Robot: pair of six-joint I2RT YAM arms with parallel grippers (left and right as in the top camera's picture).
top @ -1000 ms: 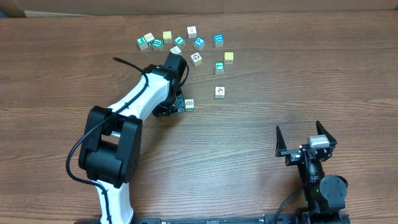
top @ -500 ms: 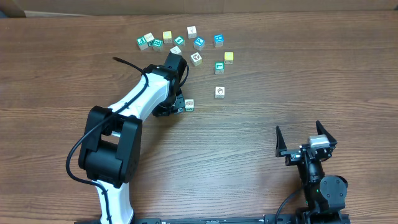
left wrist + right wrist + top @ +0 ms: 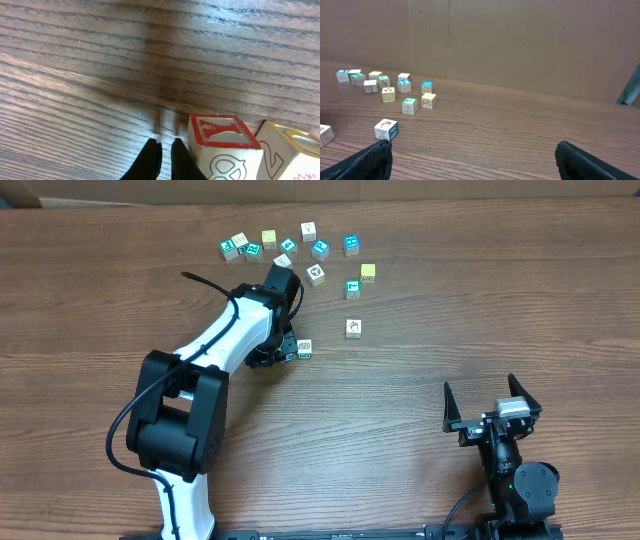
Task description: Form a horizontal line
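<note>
Overhead: my left gripper point(image 3: 285, 352) is down on the table point(image 3: 450, 300) near center. I can't read its jaws from up here. The line point(image 3: 304, 348) sits just beside it at 3 o'clock. Only one cube of it shows clearly; the wrist hides the rest. A lone cube point(image 3: 353, 327) sits apart at the line's 2 o'clock. Loose cubes point(image 3: 300, 248) are scattered at the table's 12 o'clock. The right gripper point(image 3: 488, 398) is at 5 o'clock, spread wide and empty.

Left wrist: left gripper point(image 3: 165, 144) is pinched together with nothing between the fingers. The line point(image 3: 245, 150) is at its 3 o'clock: Y cube point(image 3: 220, 131) and 2 cube point(image 3: 287, 150), touching side to side. The Y cube is just beside the right finger.

Right wrist: right gripper point(image 3: 475, 160) has a finger at each bottom corner, wide, holding nothing. Loose cubes point(image 3: 402, 90) are at 10 o'clock.
</note>
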